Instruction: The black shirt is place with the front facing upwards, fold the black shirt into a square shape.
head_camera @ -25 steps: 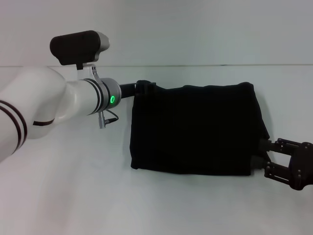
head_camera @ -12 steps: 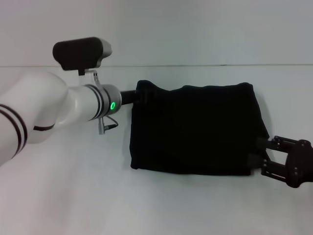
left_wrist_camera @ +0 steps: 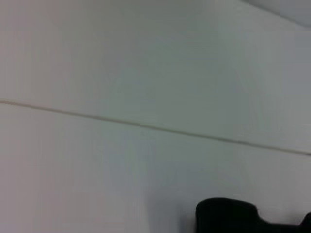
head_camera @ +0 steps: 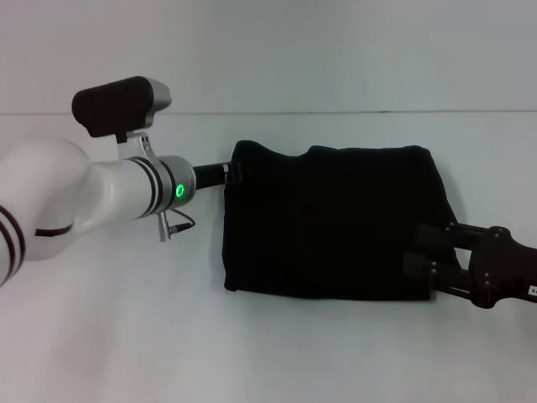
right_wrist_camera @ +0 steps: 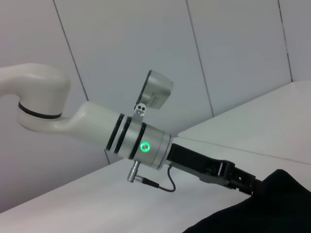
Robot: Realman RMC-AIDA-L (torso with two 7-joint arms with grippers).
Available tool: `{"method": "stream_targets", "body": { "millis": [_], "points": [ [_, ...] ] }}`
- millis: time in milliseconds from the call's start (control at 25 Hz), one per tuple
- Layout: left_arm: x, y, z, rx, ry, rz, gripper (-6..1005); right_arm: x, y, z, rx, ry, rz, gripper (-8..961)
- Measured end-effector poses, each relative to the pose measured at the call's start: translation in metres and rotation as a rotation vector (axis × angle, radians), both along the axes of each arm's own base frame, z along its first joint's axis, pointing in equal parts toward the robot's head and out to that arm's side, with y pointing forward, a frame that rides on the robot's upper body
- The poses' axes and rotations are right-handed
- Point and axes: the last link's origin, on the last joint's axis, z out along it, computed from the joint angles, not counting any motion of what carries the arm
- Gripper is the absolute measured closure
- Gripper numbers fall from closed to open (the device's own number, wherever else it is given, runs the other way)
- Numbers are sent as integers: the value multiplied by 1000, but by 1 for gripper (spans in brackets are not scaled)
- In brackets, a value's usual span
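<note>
The black shirt (head_camera: 336, 222) lies folded into a rough rectangle in the middle of the white table, with no lettering showing. My left gripper (head_camera: 235, 170) is at its far left corner, which stands up a little, and is still open, closing on the fabric. The right wrist view shows that gripper (right_wrist_camera: 245, 183) touching the raised corner of the shirt (right_wrist_camera: 277, 199). My right gripper (head_camera: 421, 249) reaches in from the right over the shirt's near right corner. It is open, its two fingers apart above the cloth.
The white table (head_camera: 126, 336) runs back to a pale wall (head_camera: 336, 50). My left arm's white forearm (head_camera: 92, 193) spans the left side of the table. A black shape (left_wrist_camera: 228, 216) shows low in the left wrist view.
My right gripper has moved left from beside the shirt to over its near right corner. The left arm has pulled slightly to the left, with its gripper staying at the far left corner.
</note>
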Motion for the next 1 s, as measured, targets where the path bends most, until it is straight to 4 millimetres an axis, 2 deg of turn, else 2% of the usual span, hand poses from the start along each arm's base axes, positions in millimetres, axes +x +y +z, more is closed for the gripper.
{"method": "stream_targets", "body": {
  "millis": [40,480,680,1000],
  "points": [
    [0,1,2,3,-7,-5,416,0,0,0,0,0,-1,350],
    [2,2,3,-1,14,-32,824,-2,2,-1,0,0,5,357],
    [5,5,7,22,16,-46,801,-2,2,-1,0,0,6,357],
    [8,9,9,39,40,-88,656,-5,3,-2,-4,1,15,356]
  ]
}}
